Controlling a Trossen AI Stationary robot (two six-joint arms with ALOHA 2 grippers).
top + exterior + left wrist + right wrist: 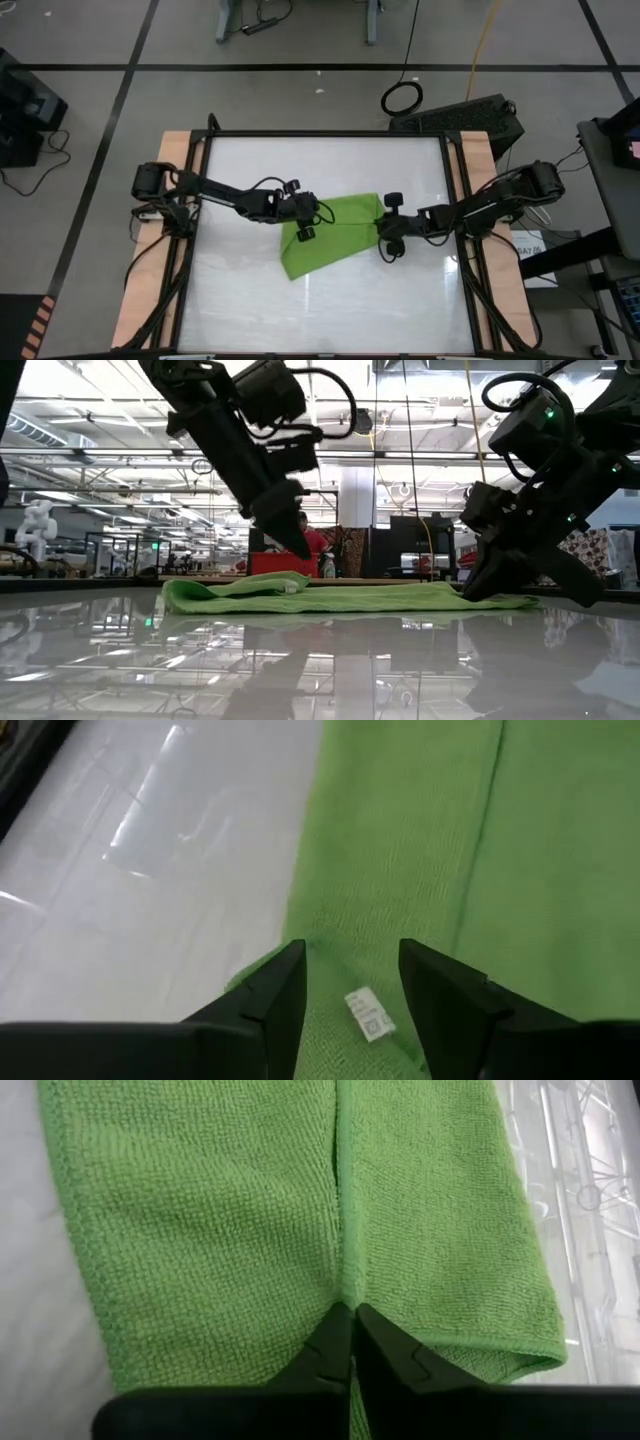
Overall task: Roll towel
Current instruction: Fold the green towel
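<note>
While the towel (328, 240) lies folded and askew at the middle of the white table (250, 310), it is seen from above to be met at both ends: the left gripper (303, 222) is set over its left edge and the right gripper (388, 232) over its right corner. From table height the towel (330, 596) is shown flat on the glossy surface, with a low raised fold at its left, and a long workshop of racks, ceiling lights and a figure in red is made out beyond the table. Past the left wrist, the left gripper (352, 988) is seen with its fingers spread just above the cloth, a small white label (368, 1016) lying between them and nothing gripped. Past the right wrist, the right gripper (354, 1342) is seen with its fingertips pressed together at the end of a folded seam, and a pinch of towel appears to be caught there, though the contact itself is hidden by the fingertips. By this reading, the roll is judged not yet begun, with the right end only now held by the right gripper; a firm hold is called for next, then a turning of that edge over onto the flat cloth.
</note>
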